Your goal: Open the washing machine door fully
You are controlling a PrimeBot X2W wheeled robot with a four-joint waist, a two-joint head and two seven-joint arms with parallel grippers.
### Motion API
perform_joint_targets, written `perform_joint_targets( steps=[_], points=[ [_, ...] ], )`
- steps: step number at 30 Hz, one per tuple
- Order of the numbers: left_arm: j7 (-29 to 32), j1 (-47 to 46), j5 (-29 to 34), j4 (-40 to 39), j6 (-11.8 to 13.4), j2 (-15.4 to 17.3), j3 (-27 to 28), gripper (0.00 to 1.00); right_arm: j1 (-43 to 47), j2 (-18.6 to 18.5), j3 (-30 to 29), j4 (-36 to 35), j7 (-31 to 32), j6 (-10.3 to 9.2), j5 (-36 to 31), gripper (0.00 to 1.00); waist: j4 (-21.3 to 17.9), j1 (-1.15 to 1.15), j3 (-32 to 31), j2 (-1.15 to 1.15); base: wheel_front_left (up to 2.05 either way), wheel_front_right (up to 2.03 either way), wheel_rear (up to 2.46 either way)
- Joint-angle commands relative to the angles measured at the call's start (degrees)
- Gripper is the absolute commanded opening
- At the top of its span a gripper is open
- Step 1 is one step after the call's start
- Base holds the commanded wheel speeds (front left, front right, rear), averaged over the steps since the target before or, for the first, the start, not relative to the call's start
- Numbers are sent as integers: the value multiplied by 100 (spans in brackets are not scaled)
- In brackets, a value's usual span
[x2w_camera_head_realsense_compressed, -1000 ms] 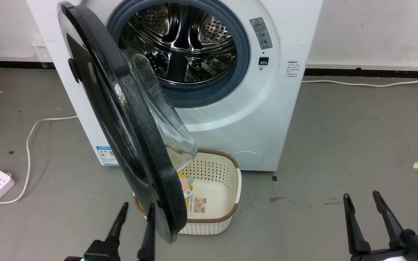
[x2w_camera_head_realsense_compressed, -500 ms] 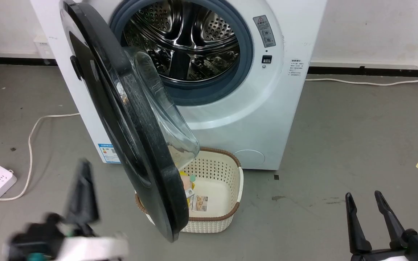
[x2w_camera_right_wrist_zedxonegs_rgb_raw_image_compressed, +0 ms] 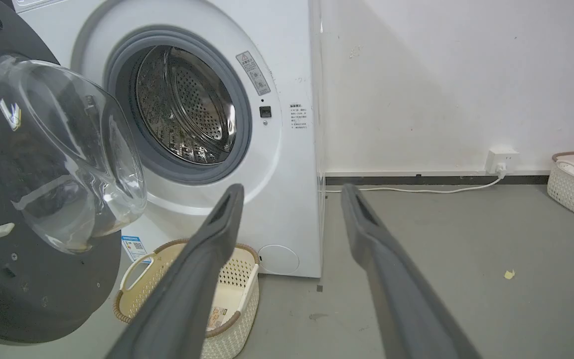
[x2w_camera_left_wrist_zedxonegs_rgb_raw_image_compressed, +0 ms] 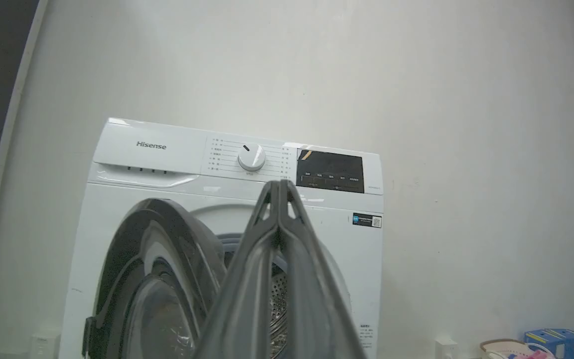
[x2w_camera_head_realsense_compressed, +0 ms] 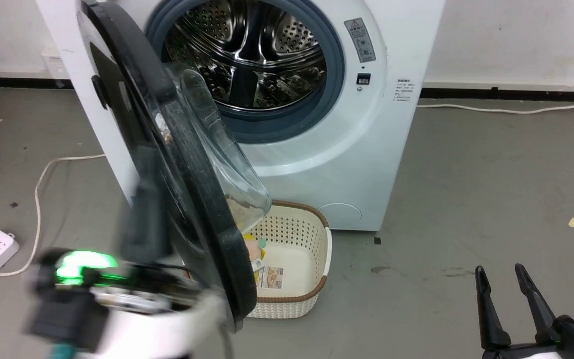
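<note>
Since the earlier head frame, the left gripper, a blur of dark fingers, had swung right to the outer face of the large round glossy black washing machine door. That door stood partly open from the big white boxy washing machine, above a cream perforated basket, while the right gripper rested parted and empty, well apart. From the left wrist, the fingers met tip to tip on nothing, and from the right wrist, spread fingers pointed at the machine, with the door at left.
</note>
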Motion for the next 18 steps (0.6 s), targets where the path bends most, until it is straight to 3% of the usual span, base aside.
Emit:
perform_joint_targets(
  steps=[1, 9, 13, 18],
  points=[
    [-24, 97, -77, 68, -2, 6, -180, 0, -15, 27, -9, 24, -25, 6, 51, 100, -9, 0, 9, 0, 0, 0, 0],
    [-4, 433, 114, 1549, -191, 12, -1423, 0, -25, 27, 3, 84, -25, 6, 128, 100, -18, 0, 70, 0, 0, 0, 0],
    [-10, 351, 153, 2368, -168, 10, -1604, 0, -44, 27, 51, 118, -25, 6, 157, 100, -17, 0, 125, 0, 0, 0, 0],
    [-18, 17, -128, 3461, 47, 8, -1501, 0, -123, 27, 125, 151, -25, 6, 193, 100, -26, 0, 227, 0, 0, 0, 0]
  ],
)
